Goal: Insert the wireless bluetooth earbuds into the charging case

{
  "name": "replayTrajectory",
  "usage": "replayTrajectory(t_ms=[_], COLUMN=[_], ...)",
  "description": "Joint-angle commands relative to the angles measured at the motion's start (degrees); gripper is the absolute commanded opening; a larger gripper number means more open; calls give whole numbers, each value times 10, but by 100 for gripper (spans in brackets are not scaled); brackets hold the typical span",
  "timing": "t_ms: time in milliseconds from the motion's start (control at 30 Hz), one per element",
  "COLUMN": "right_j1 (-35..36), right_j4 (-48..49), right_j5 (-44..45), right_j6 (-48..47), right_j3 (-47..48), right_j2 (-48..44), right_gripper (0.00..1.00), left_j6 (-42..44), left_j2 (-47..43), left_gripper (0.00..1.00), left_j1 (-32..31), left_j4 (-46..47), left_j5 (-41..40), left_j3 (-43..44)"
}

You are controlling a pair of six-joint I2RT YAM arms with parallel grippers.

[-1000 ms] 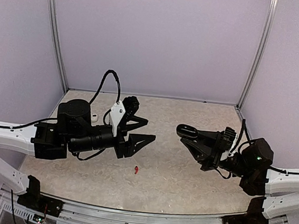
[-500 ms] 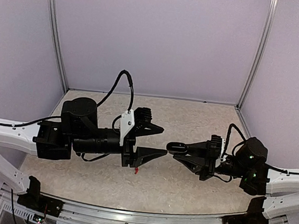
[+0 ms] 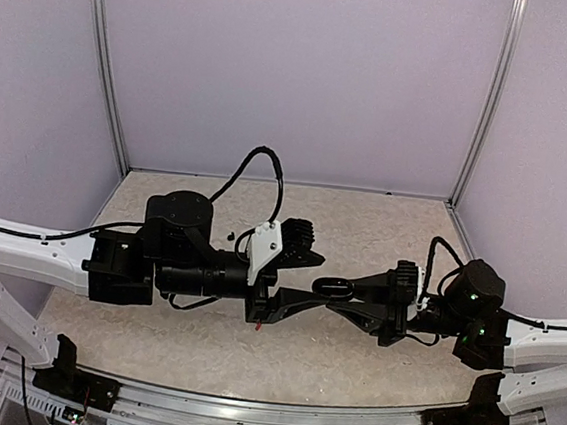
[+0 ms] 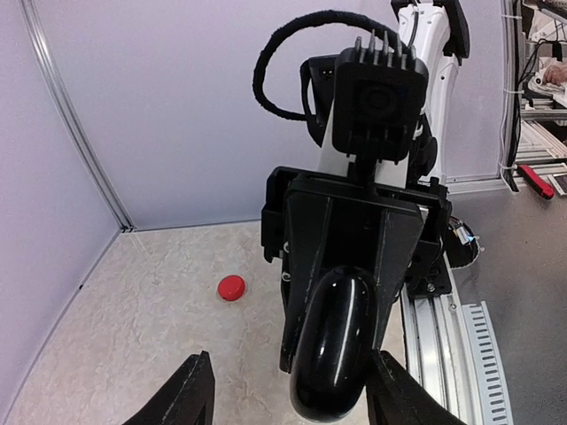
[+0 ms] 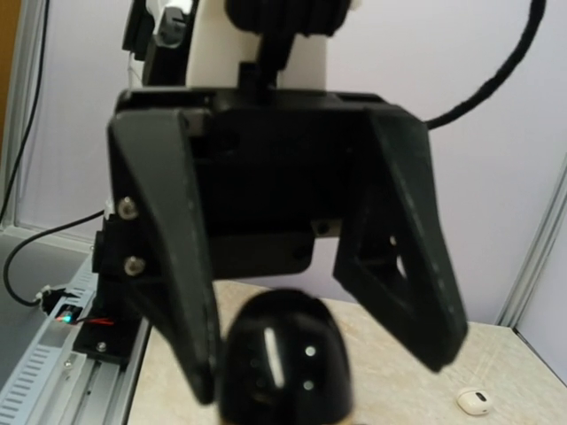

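The arms have just closed in on each other: right gripper [image 3: 354, 290] clamps the case [image 4: 335, 345] between the left gripper's [image 3: 325, 279] spread, empty jaws, looks like the lid is about to be opened, while a white bud [image 5: 474, 400] sits untouched on the table [image 3: 383, 222].

Black case [image 4: 332, 345], red earbud [image 4: 231, 287]

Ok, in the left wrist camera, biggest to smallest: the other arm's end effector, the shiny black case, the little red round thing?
1. Right arm's black end effector.
2. Shiny black pebble-shaped case it grips; closest to the camera, so it looks extra big.
3. Small red round earbud on the table, farther away.
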Motion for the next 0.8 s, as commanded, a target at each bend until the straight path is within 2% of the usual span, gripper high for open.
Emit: replayTrajectory(t_ms=[0, 333, 767], right_j1=[5, 5, 5], right_j4=[-3, -6, -7], right_j5=[-11, -16, -9], right_j6=[3, -3, -3], right_j3=[13, 11, 10], right_j2=[0, 6, 9], right_gripper=[0, 0, 0], left_j6=[-19, -69, -90], left_j2=[-2, -19, -22], left_gripper=[58, 56, 56], left_j1=[9, 49, 63], left_j4=[20, 48, 63], left_j5=[-4, 47, 78], left_j3=[27, 14, 8])
